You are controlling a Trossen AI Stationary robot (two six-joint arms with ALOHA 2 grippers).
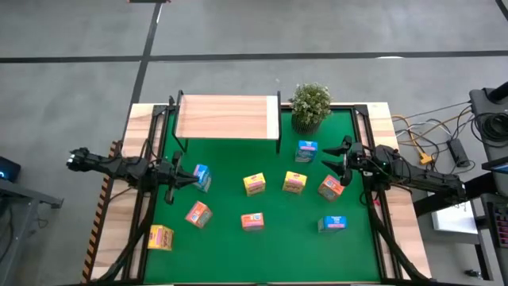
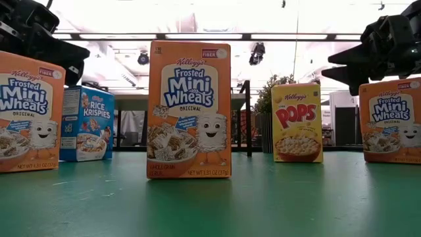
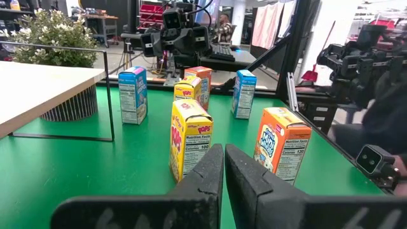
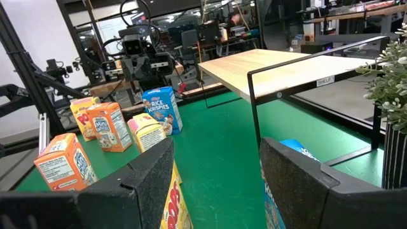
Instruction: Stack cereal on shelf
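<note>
Green mat (image 1: 270, 238): cereal (image 1: 254, 184) scattered; plant (image 1: 309, 106) beside shelf (image 1: 228, 117).

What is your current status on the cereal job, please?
Left gripper shut, empty, by a blue box. Right gripper open, empty. Shelf bare; all nine boxes on the mat. Nothing blocking.

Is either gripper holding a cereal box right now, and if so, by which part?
Nothing is held. The left gripper is shut on nothing above the mat; the right gripper is open, with no box between its fingers. The shelf is bare.
</note>
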